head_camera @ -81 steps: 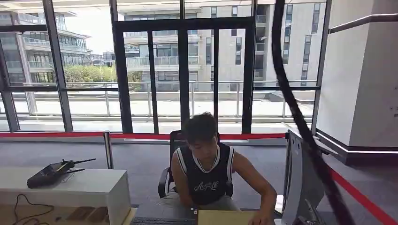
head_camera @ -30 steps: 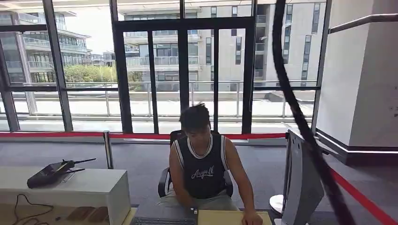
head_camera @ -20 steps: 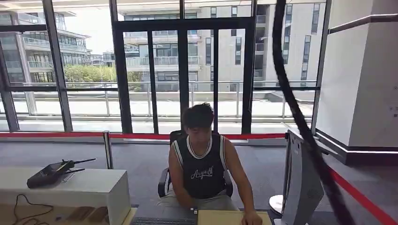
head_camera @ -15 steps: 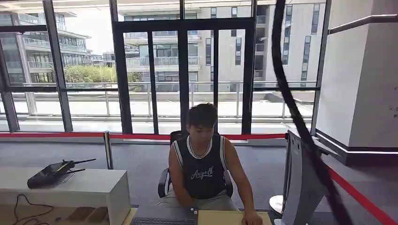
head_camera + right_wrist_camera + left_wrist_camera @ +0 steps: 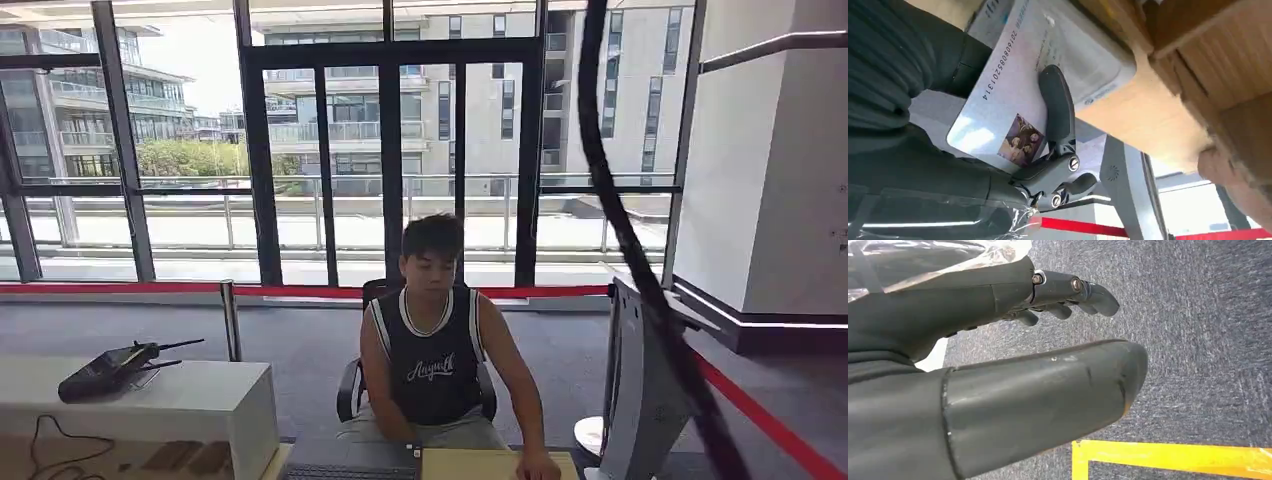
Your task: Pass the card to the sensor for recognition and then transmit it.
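Against the sensor [image 5: 1098,65], the right robot hand [image 5: 1013,150] holds the card [image 5: 1013,95].

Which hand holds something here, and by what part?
The right hand holds the card, a finger pressed across its printed face near the photo end. The left hand holds nothing.

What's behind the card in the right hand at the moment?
In the right wrist view, the card held by the right hand lies against a pale grey device on a wooden surface, presumably the sensor. The card hides whether they touch.
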